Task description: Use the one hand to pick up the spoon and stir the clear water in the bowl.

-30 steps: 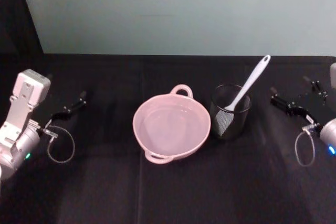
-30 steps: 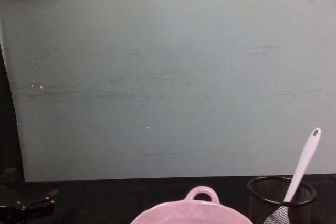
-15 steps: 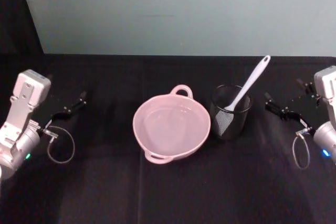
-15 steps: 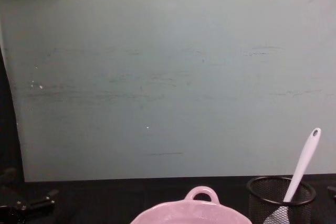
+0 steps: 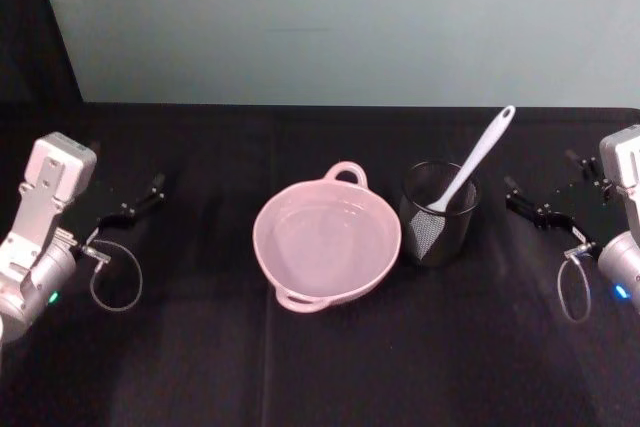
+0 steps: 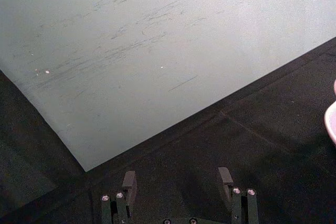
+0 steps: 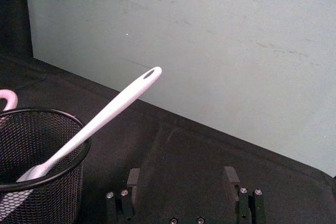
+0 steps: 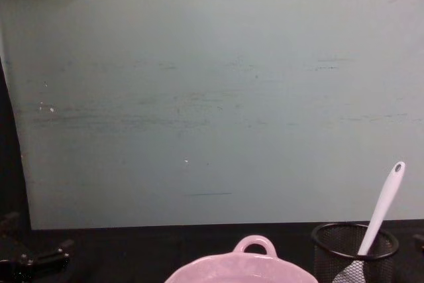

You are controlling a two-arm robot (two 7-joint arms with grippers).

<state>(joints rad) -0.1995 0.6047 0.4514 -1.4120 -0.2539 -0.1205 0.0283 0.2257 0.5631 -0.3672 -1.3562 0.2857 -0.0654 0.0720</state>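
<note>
The right gripper (image 5: 535, 209), fingers spread and holding nothing, is hovering to the right of the black mesh cup (image 5: 437, 212). To grasp well, it is best closing on the upper handle of the spoon (image 5: 474, 167), which is leaning toward it, blade down in the cup. The bowl (image 5: 327, 244) with water (image 5: 320, 245) is sitting just left of the cup. The left gripper (image 5: 128, 209), also spread, is idling at far left.

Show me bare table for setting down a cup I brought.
Free: the black cloth in front of the bowl, and between the bowl and the left claw. Crowded: bowl and mesh cup stand close together, right claw nearby.
</note>
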